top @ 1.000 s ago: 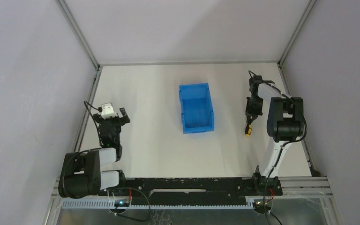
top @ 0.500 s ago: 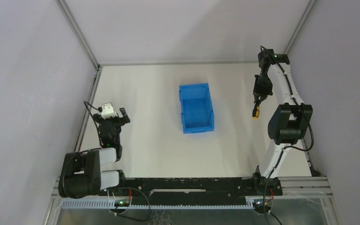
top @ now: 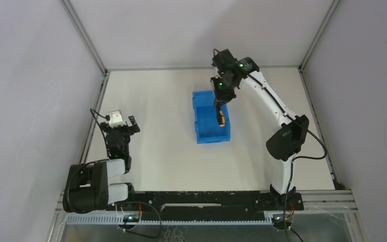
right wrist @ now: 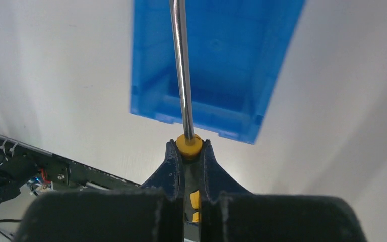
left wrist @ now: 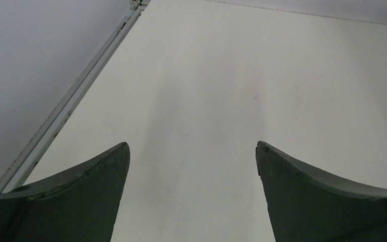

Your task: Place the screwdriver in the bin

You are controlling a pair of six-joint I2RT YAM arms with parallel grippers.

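Observation:
The bright blue bin stands in the middle of the table. My right gripper hangs above its inside, shut on the black and yellow handle of the screwdriver. In the right wrist view the fingers clamp the yellow collar, my right gripper holding the screwdriver so that its metal shaft points out over the bin. My left gripper rests at the left of the table, far from the bin. In its own view the left gripper is open over bare table.
Grey walls close the table in on three sides, with metal frame rails along the left and right edges. The black base rail with cables runs along the near edge. The right arm's elbow stands right of the bin.
The right arm has lifted the screwdriver off the table at the right and swung it left, from the right side to above the bin. The left arm has not moved.

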